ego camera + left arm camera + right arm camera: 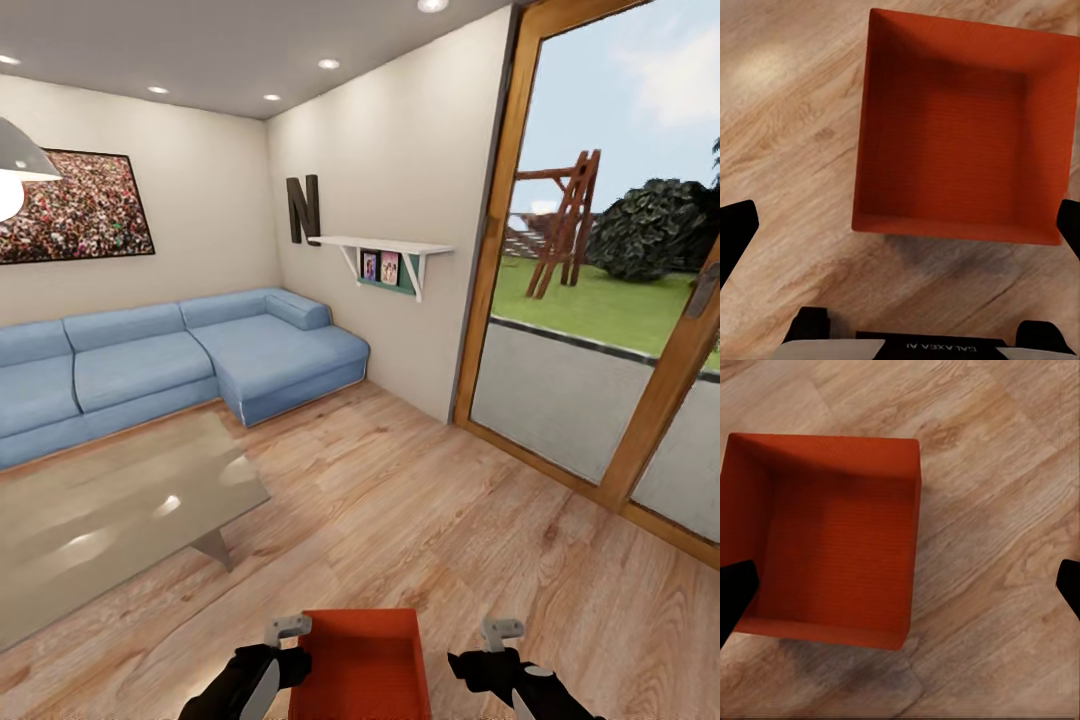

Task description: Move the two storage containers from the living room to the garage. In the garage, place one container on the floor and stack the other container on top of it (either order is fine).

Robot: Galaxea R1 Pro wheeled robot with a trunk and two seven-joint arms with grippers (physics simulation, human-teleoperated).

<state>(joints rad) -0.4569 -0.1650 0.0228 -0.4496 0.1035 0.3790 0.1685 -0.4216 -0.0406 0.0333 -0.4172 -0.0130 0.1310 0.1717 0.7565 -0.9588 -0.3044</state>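
One orange-red storage container (365, 665) sits open-topped and empty on the light wood plank floor of the living room, right in front of me. My left gripper (290, 645) hovers by its left rim and my right gripper (497, 645) hangs a little off its right side. In the left wrist view the container (952, 135) lies below the open left gripper (901, 229), whose dark fingertips (735, 232) stand wide apart. The right wrist view shows the container (832, 547) under the open right gripper (901, 592), toward one finger. The garage is out of view.
A glass-topped coffee table (110, 520) stands to the left and a blue corner sofa (180, 360) runs along the far wall. Wood-framed glass doors (620, 330) fill the right side. A white wall shelf (385, 250) juts out near the corner. Bare wood floor (430, 520) stretches ahead.
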